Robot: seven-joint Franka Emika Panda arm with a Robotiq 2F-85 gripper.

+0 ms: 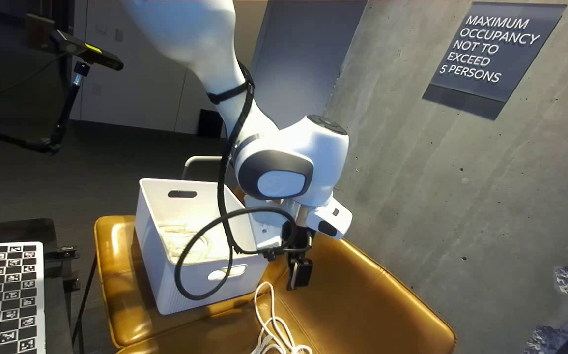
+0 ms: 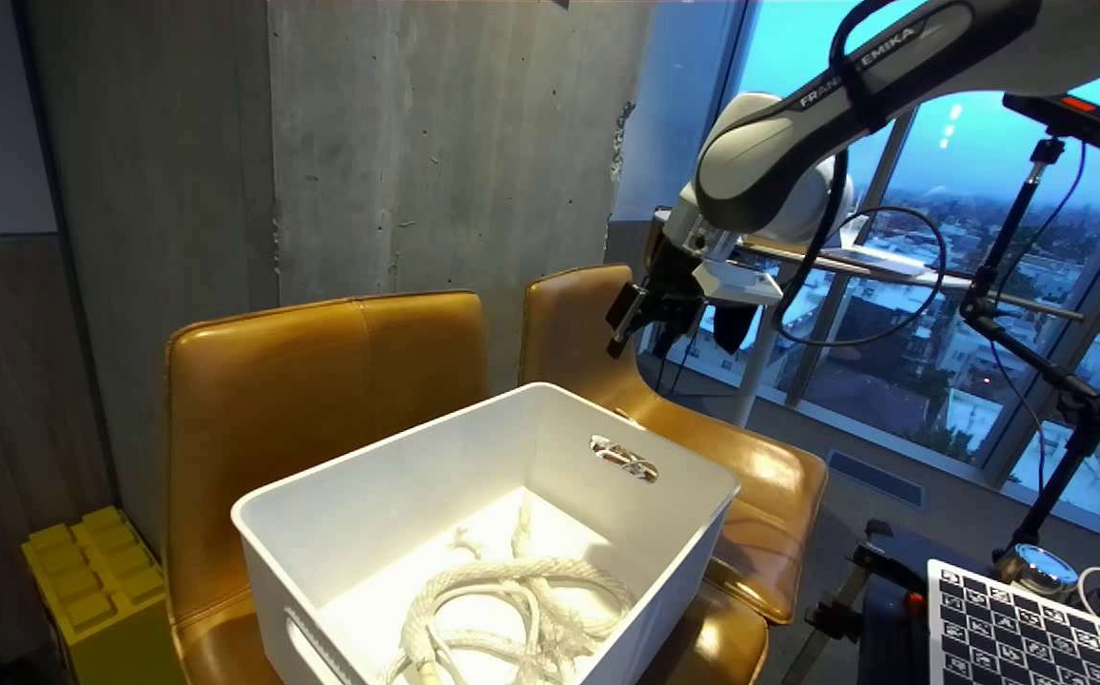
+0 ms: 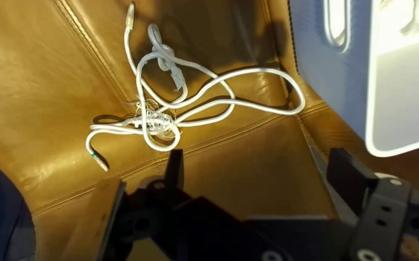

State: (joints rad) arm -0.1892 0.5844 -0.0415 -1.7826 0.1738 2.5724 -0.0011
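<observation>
I have the gripper (image 3: 262, 168) spread wide and empty, hanging over the chair (image 3: 50, 119) and, as far as I can judge, apart from the cord (image 3: 231, 101) lying on it. In my wrist view that cord fills the upper middle, above and to the left of the gap between the fingertips; the finger (image 3: 175, 168) just left of centre is nearer, its tip just below the lowest coil. The tangle's long axis runs roughly left to right, from the frayed patch (image 3: 158, 121) at centre left to a loop pointing right, toward the bin (image 3: 325, 79) at upper right. In an exterior view I see rope (image 2: 512, 571) inside the bin, lower middle.
</observation>
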